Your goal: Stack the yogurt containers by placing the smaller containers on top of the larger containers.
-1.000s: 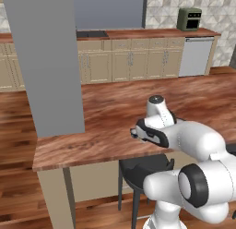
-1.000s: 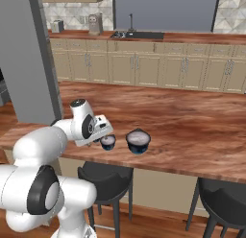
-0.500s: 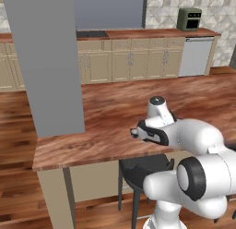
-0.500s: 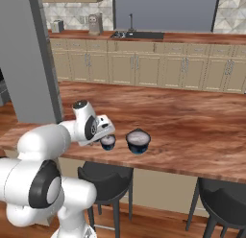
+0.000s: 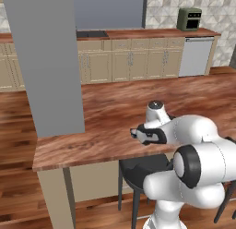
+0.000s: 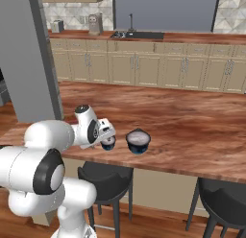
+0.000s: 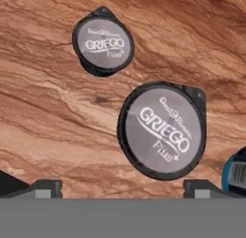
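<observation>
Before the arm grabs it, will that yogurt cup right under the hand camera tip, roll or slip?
The yogurt cup stands upright on the wooden counter, so it probably won't roll. Its round wall may slip unless the end effector closes centred. The flat printed lid looks thin, so squeezing there could dent it.

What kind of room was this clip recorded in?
A rendered home kitchen, most likely. A sink with a faucet sits on the back counter above cream cabinets, a dishwasher stands at the far right, and the robot works at a wooden island counter with bar stools.
</observation>
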You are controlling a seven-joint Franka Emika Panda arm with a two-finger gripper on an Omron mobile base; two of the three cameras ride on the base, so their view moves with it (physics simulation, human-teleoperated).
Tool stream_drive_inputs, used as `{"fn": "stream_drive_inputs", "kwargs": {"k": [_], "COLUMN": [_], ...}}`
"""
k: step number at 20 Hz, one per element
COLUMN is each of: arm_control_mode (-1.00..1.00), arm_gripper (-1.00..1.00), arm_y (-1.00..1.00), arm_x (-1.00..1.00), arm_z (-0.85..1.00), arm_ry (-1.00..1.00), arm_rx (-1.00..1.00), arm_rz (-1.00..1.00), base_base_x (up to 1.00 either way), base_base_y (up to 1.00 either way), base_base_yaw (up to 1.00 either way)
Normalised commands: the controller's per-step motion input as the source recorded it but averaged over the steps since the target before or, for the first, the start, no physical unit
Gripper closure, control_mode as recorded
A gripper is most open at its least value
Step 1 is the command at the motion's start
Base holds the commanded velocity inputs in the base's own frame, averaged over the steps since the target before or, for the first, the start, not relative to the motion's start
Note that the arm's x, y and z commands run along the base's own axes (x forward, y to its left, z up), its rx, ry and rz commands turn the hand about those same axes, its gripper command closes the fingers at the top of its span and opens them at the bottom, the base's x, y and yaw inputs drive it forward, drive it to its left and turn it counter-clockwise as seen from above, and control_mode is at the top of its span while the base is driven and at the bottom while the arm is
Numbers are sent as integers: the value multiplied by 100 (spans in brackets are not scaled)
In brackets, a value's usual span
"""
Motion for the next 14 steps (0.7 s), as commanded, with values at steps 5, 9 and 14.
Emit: {"fn": "stream_drive_inputs", "kwargs": {"k": [5,9,14], "arm_control_mode": [-100,-100,-100], "arm_gripper": [-100,-100,-100], "arm_y": [0,0,0], "arm_x": [16,22,20], "arm_z": [-15,-8,-2], "arm_ry": [-2,-4,-7], "arm_rx": [0,0,0], "arm_rz": [0,0,0], "base_base_x": [0,0,0], "base_base_y": [0,0,0], "base_base_yaw": [0,0,0]}}
